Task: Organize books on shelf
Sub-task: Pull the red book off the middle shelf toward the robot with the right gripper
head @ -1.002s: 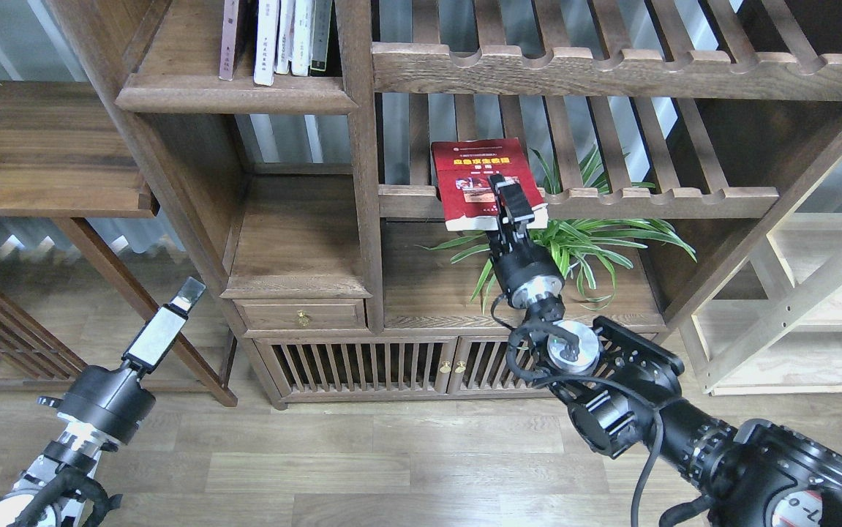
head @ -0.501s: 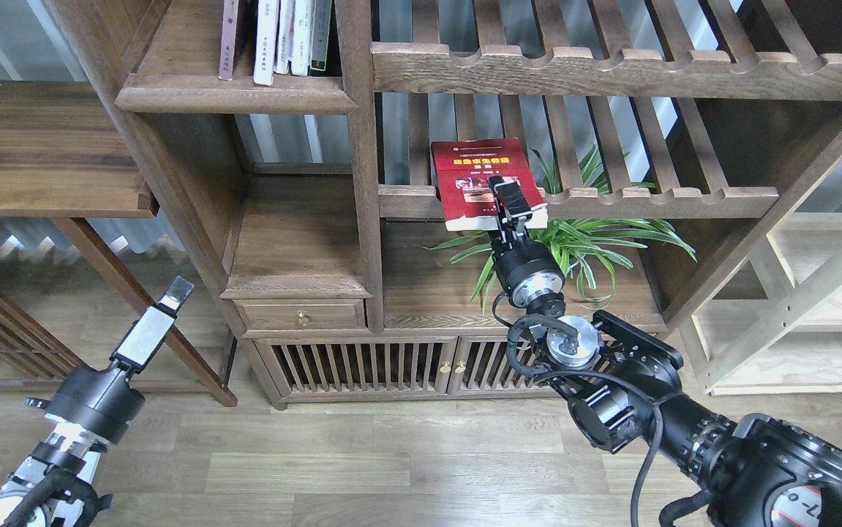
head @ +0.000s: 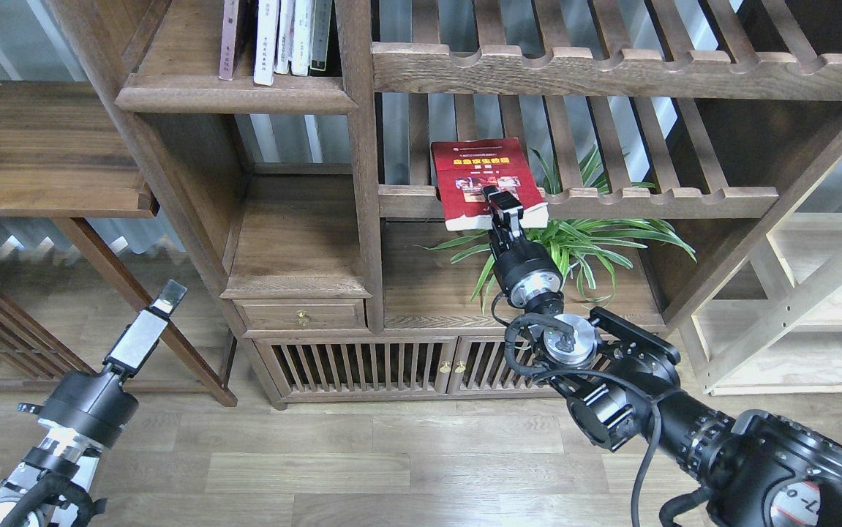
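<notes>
On the slatted rack [head: 581, 196], a red book [head: 480, 176] lies flat.
Right gripper [head: 502, 206] is clamped on its near edge; left gripper [head: 166, 301], well left of the book, fingers together.

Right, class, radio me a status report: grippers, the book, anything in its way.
Right gripper at red book's front edge, grip unclear. Left gripper low, holding nothing. Book flat on slatted rack. Spider plant beneath.
</notes>
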`<state>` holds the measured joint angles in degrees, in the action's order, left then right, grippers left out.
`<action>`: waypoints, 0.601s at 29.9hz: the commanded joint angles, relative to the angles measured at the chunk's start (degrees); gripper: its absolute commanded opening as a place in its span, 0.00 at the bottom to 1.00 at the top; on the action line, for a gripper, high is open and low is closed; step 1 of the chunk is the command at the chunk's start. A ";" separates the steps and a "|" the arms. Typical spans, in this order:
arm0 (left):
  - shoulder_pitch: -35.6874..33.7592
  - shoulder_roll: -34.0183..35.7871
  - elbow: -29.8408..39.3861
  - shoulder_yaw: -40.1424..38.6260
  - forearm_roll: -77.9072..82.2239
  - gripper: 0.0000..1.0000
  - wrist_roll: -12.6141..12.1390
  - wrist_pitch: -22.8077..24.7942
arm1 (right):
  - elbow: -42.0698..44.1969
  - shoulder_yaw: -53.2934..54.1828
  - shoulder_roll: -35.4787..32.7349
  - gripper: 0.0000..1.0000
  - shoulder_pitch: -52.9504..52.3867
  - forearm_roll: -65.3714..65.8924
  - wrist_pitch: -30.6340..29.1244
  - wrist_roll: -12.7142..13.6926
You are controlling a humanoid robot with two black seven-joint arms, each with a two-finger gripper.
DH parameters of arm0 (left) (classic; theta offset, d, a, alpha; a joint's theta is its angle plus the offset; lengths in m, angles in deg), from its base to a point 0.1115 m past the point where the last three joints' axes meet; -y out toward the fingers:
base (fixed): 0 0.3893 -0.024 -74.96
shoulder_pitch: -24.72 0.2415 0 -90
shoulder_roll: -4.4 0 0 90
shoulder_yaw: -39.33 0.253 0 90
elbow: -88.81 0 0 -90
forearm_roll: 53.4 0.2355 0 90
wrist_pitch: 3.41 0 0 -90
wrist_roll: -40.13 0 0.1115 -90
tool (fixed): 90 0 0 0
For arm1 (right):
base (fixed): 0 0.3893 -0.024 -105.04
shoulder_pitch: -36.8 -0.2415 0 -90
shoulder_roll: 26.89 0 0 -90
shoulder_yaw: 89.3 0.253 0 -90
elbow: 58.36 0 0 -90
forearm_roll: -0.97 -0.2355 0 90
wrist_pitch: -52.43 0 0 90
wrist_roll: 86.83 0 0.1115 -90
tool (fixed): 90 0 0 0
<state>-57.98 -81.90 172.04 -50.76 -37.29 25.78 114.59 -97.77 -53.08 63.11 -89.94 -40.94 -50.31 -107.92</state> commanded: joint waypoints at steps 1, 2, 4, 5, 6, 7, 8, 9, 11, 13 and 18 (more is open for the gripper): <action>0.52 0.00 0.00 -0.79 0.05 0.98 0.02 0.00 | 0.03 -0.01 0.00 0.04 -0.88 0.77 0.17 -1.32; 0.87 0.00 0.00 -1.05 -0.03 0.98 0.02 0.00 | 0.03 -0.01 0.00 0.04 -0.88 1.21 0.26 -1.68; 1.14 0.00 0.00 -1.14 -0.03 0.98 0.02 0.00 | 0.12 0.08 0.00 0.04 -0.88 2.00 0.17 -1.85; 1.23 0.00 0.00 -1.14 -0.04 0.98 0.02 0.00 | 0.12 0.17 0.00 0.04 -0.88 2.44 0.09 -1.94; 1.23 0.00 0.00 -1.14 -0.04 0.98 0.02 0.00 | 0.12 0.25 0.00 0.04 -0.62 2.62 0.00 -2.03; 1.23 0.00 0.00 -1.23 -0.04 0.98 0.02 0.00 | 0.03 0.60 0.00 0.04 -0.36 2.88 -0.18 -2.38; 1.23 0.00 0.00 -1.23 -0.04 0.98 0.02 0.00 | -0.23 0.78 0.00 0.04 -0.18 2.88 -0.35 -2.64; 1.23 0.00 0.00 -1.23 -0.04 0.98 0.02 0.00 | -0.40 0.87 0.00 0.04 0.08 2.97 -0.44 -2.82; 1.23 0.00 0.00 -1.14 -0.04 0.98 0.02 0.00 | -1.63 1.74 0.00 0.04 1.48 2.97 -0.70 -2.82; 1.14 0.00 0.00 -1.14 -0.04 0.98 0.02 0.00 | -4.26 3.24 0.00 0.04 3.50 3.32 -0.62 -2.73; -0.70 -1.41 0.70 0.26 -5.90 0.98 -0.15 0.00 | -13.22 5.09 0.00 0.03 11.23 8.41 -0.27 -2.21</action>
<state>-57.52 -82.44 172.04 -51.51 -38.83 26.03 114.59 -106.08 -48.87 63.11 -82.82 -35.42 -50.95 -110.44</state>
